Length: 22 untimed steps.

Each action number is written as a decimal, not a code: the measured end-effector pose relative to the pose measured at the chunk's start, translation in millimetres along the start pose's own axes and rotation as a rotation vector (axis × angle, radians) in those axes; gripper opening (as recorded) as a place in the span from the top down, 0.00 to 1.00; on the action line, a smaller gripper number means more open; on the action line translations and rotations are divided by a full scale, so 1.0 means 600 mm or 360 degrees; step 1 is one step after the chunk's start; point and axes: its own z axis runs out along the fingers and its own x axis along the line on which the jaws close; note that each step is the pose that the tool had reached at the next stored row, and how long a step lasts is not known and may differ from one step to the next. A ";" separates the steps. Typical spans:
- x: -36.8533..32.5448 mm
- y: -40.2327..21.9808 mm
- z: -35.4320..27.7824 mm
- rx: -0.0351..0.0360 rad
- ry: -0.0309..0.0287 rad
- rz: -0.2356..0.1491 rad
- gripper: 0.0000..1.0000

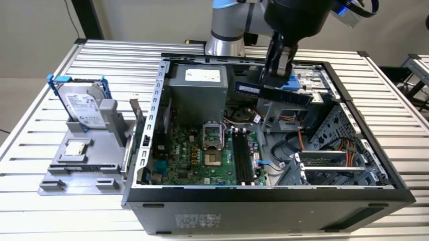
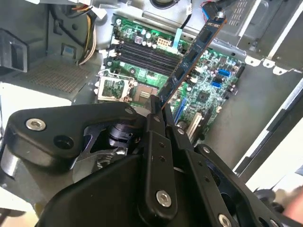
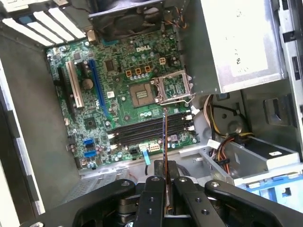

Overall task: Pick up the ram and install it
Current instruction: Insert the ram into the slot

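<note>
The ram (image 1: 272,94) is a long blue board with dark chips, held level in the air above the open computer case. My gripper (image 1: 273,80) is shut on its upper edge near the middle. In the second wrist view the ram (image 2: 191,54) slants out from my gripper (image 2: 159,108) over the green motherboard (image 2: 208,90). In the first wrist view the ram (image 3: 164,137) is edge-on, running from my gripper (image 3: 165,171) across the black memory slots (image 3: 142,131). Those slots (image 1: 242,155) lie well below the stick and hold nothing.
The case (image 1: 268,193) lies on its side on a slatted metal table. A grey power supply (image 1: 198,88) sits at the back, with cables and a drive cage (image 1: 328,160) to the exterior view's right. Outside, a grey stand holds a hard drive (image 1: 84,105) and a processor chip (image 1: 76,148).
</note>
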 end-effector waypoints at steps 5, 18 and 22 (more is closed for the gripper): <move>0.000 0.000 0.000 0.0002 -0.00030 0.0123 1.00; 0.000 0.000 0.000 0.0008 -0.00109 0.0472 1.00; 0.000 0.000 0.000 0.0010 -0.00135 0.0586 1.00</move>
